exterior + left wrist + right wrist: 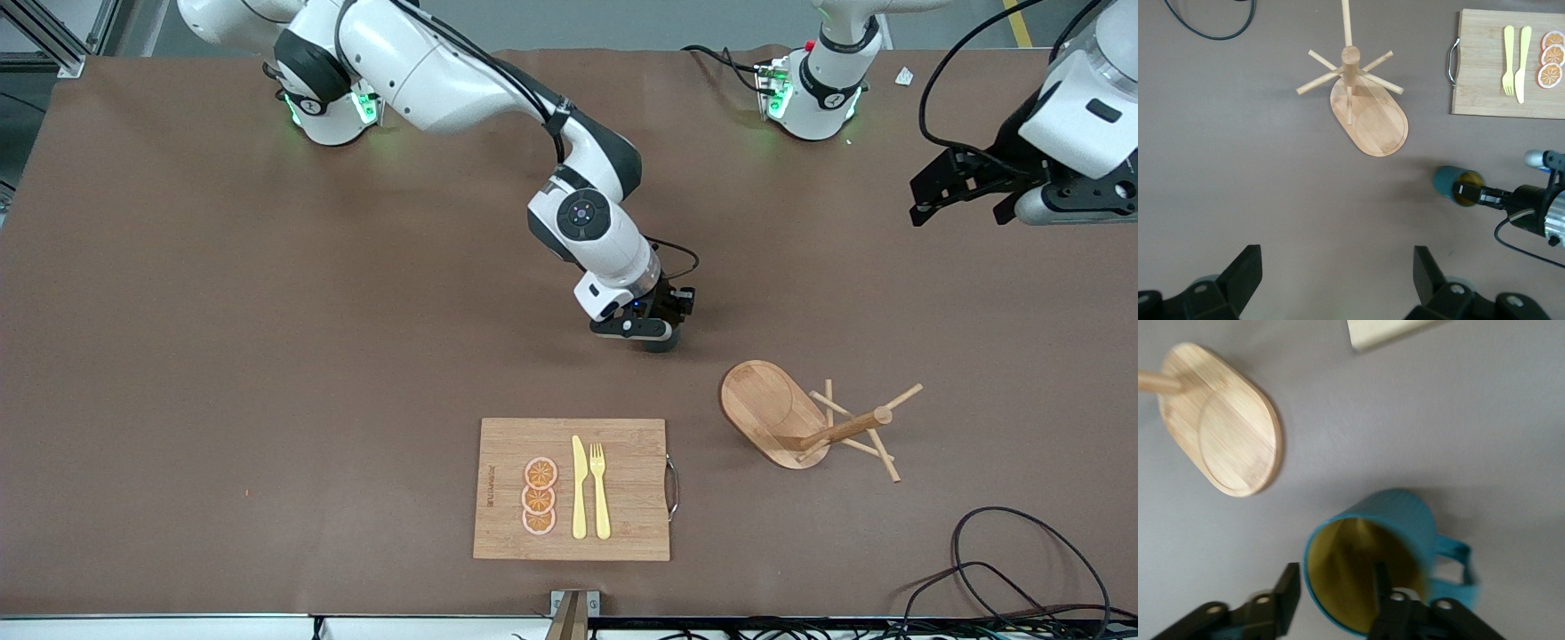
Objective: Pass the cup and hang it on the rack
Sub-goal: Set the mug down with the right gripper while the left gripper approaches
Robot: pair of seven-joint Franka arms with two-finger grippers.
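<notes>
Brown tabletop, cup (1371,567) standing mid-table beneath right gripper (1338,597), farther from front camera than rack (800,418) and board (573,489). Right jaws parted astride cup rim, one finger inside, one outside; grasping or releasing: cannot tell. Left gripper (1338,277) waiting, jaws released, high over left arm's end of table. Risks, judged: thin rim grip slipping, cup tipping; handle turned awkwardly for handover and peg.

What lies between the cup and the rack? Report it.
Only bare table: the left wrist view shows nothing between the cup and the rack.
</notes>
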